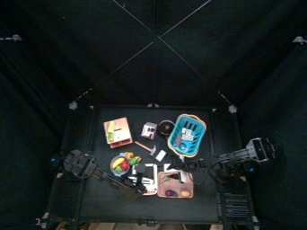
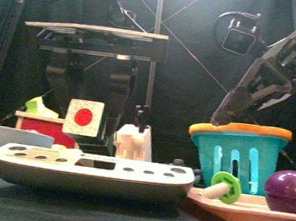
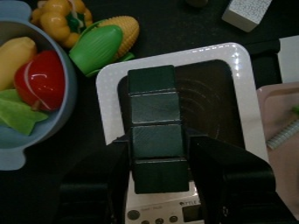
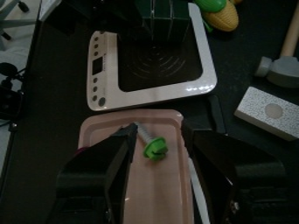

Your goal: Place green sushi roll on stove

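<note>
**On the pink tray, between spread jaws: a green-headed toy screw**

At the table's left rear in the top view stands a wooden box, with its red side facing the table's front. Its tan face has a yellow-green piece on it. Just in front of it, toward the left front corner, sits a blue bowl (image 3: pixel 10 149) holding toy vegetables. The left gripper (image 3: pixel 158 144) hangs over the stove, a white cooker plate (image 3: pixel 222 79) just beside that bowl. The green sushi roll, a dark segmented block, fills the middle of its wrist view, between the gripper's jaws.

Right of the white plate and touching or nearly touching its edge is the pink tray (image 4: pixel 111 131). A green-headed toy screw (image 4: pixel 156 147) rests on the tray's floor near the middle, clear of the rims. From the wrist it reads as a green head on a pale threaded shaft. From the front it seems to lie with its pale shaft turned leftward. A purple ball (image 2: pixel 290 189) sits on the same tray, to the right of the screw as seen from the front, and apart from it.

The right gripper (image 4: pixel 162 133) is low over the tray with its jaws spread wide, one on each side of the screw, neither touching it.

At the rear right stands the blue basket (image 1: pixel 188 133), well apart from the wooden box, with a few small pieces in the gap between them.
</note>
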{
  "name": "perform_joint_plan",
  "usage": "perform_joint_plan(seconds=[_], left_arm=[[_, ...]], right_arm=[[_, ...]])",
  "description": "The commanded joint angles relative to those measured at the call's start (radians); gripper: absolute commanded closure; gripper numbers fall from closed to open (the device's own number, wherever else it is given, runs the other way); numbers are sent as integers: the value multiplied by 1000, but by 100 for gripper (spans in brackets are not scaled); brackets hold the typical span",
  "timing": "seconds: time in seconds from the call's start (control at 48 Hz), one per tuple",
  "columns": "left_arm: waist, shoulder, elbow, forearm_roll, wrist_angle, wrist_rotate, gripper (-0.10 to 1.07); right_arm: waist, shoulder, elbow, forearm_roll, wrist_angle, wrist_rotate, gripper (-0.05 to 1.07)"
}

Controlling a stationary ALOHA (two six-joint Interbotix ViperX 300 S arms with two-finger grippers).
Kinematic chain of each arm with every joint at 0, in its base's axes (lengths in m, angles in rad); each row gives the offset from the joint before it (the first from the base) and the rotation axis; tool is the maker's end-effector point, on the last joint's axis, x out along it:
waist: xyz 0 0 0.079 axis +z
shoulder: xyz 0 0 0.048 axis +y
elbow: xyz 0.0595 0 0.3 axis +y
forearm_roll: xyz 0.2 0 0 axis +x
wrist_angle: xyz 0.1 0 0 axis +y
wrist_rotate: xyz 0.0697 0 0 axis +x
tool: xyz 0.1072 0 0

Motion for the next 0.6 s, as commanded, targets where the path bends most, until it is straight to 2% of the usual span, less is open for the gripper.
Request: perform_joint_plan(seconds=[0.0, 0.25, 0.583], left_arm=[[5, -11, -26, 14, -35, -3, 32], [9, -14, -9, 14, -80, -3, 32], [31, -26, 18, 14, -84, 9, 32]], right_arm=[[5, -14, -15, 0, -8, 0, 20], [14, -6, -15, 5, -8, 2, 20], [34, -2, -20, 6, -9, 2, 20]])
